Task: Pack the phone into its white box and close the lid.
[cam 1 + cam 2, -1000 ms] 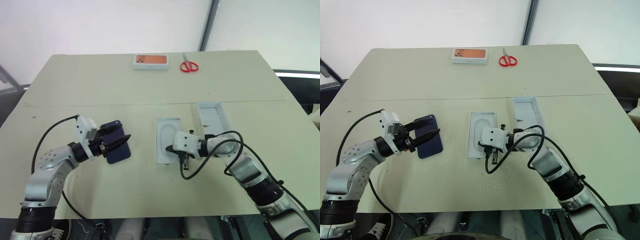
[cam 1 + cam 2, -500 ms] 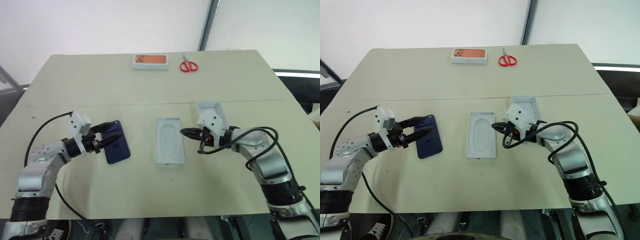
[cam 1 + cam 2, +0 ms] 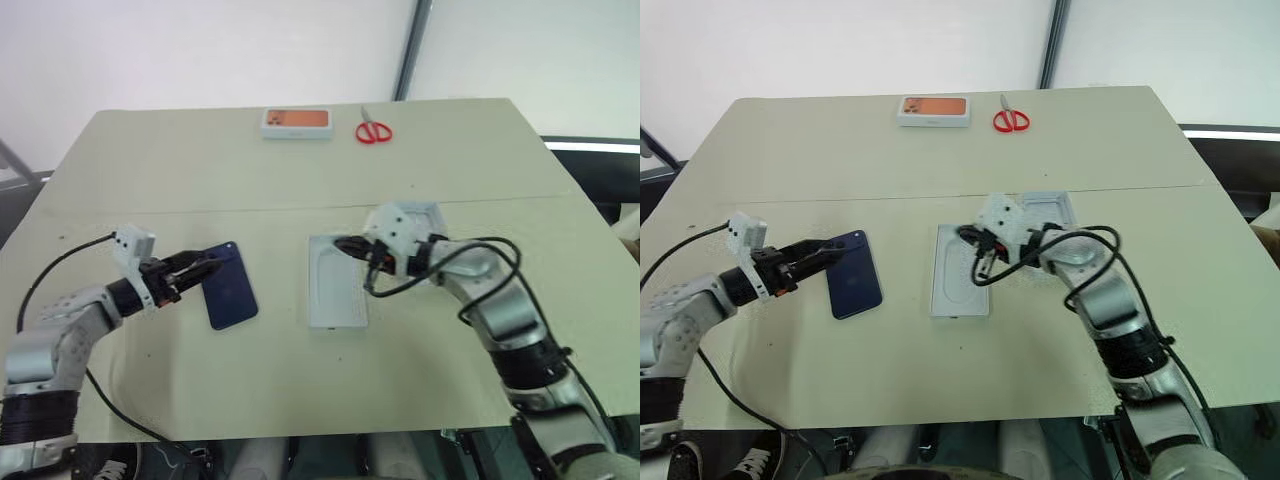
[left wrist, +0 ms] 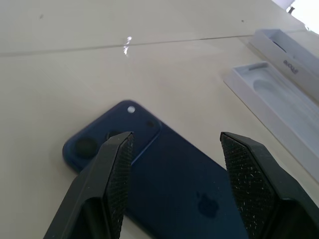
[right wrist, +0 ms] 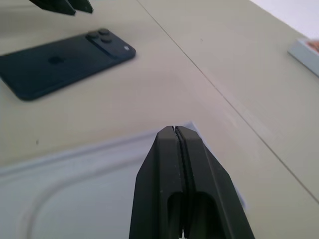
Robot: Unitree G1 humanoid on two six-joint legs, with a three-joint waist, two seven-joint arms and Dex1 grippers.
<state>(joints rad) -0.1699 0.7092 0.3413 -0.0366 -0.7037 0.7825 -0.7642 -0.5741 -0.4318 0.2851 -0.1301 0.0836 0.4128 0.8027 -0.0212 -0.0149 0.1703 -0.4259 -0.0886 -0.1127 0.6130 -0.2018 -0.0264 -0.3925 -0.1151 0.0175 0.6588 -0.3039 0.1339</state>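
1. Left wrist view: left gripper (image 4: 172, 149) fingers apart, hovering over the phone (image 4: 164, 184), not gripping; phone flat on the table (image 3: 150, 180), left of the insert (image 3: 336, 285).
2. Judgement: straddle the phone's long edges, close squarely, then lift.
3. Right gripper (image 3: 343, 243) fingers together above the insert's far end; the white box (image 3: 425, 215) sits just right.

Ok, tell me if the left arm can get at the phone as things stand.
Probably yes. The left end effector is open, its fingers above the navy-blue phone, which lies flat and alone on the table. Nothing stands between them; the white insert lies well aside.
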